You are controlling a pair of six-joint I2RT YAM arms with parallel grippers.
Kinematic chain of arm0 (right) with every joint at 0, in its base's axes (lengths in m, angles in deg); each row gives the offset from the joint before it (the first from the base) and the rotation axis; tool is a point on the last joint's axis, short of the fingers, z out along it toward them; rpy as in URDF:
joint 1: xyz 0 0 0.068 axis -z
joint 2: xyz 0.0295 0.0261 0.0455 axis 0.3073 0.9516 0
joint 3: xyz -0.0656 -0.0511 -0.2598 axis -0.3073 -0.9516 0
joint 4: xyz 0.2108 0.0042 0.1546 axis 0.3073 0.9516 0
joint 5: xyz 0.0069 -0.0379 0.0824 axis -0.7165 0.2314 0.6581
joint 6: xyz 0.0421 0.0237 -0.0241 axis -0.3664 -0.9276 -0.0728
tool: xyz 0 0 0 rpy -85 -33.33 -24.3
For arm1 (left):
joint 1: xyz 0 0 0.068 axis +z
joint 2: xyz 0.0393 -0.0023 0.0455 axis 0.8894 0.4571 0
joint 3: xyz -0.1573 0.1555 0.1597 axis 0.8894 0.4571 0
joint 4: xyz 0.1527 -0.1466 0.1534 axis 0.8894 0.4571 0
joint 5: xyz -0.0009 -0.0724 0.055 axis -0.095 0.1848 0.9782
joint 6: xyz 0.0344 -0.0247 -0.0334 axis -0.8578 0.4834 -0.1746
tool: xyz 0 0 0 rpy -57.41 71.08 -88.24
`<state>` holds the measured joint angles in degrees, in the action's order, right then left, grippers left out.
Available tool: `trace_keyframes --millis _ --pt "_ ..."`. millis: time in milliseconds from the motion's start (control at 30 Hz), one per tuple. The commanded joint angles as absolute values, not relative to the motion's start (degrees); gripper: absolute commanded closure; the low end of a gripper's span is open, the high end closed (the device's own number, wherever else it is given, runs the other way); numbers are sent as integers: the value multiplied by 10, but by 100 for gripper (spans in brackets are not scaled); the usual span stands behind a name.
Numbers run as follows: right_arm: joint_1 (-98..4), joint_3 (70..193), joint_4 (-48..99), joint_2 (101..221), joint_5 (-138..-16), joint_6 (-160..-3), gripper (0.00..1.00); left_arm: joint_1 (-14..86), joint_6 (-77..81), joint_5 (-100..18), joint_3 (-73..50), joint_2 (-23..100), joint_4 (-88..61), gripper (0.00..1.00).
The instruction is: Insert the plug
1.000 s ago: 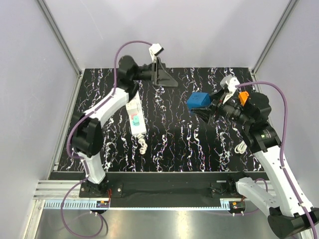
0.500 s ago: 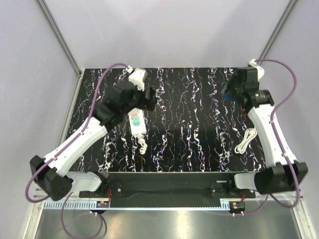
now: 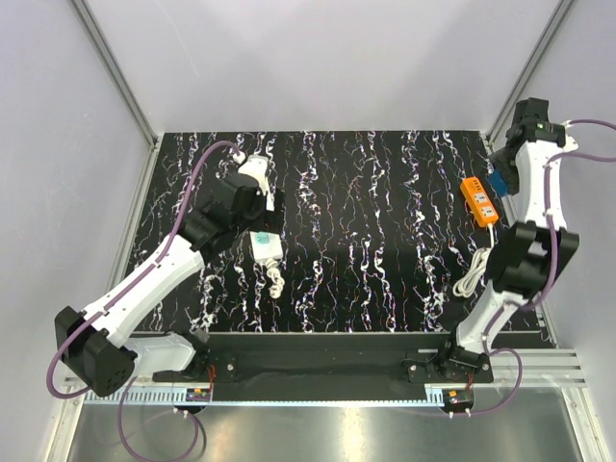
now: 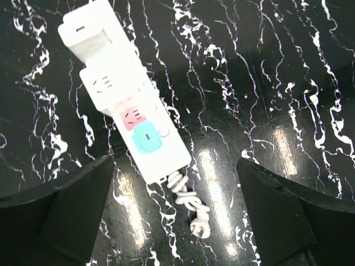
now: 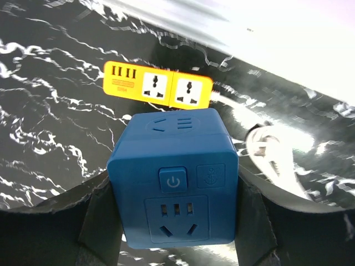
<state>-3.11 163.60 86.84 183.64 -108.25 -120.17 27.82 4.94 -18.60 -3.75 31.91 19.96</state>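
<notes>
A white power strip (image 4: 125,105) lies on the black marbled table, its short coiled cord ending in a white plug (image 4: 201,228) with bare prongs. My left gripper (image 4: 177,216) hovers open above them, with the plug between and below its black fingers (image 4: 66,210), untouched. From above, the strip (image 3: 265,243) and plug (image 3: 277,284) sit just to the near side of the left gripper (image 3: 252,210). My right gripper (image 5: 175,221) is shut on a blue cube socket (image 5: 175,177), held high at the far right corner (image 3: 498,183).
An orange power strip (image 3: 478,200) lies near the right edge, seen beyond the cube in the right wrist view (image 5: 161,88). A coiled white cable (image 3: 472,272) rests nearer the front beside it. Grey walls and metal posts enclose the table.
The left arm swung from the back of the table down over the white strip. The right arm carried the blue cube from mid-table to the far right corner, uncovering the orange strip.
</notes>
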Motion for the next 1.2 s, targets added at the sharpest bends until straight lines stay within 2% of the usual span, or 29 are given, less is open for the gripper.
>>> trace_keyframes --millis 0,133,300,700,1167 --pt "-13 1702 947 1923 -1018 -1268 100 276 80 -155 -49 313 208 1" --pt "-5 1742 970 1985 -986 -1295 100 276 73 -159 -65 326 227 1" --pt "-2 1816 1028 2032 -1052 -1360 100 269 71 -152 -67 334 231 1" --pt "8 1840 1014 2089 -1056 -1375 100 256 64 -120 -68 327 235 1" --pt "21 1731 915 2074 -1038 -1371 100 245 57 -105 -70 332 235 1"
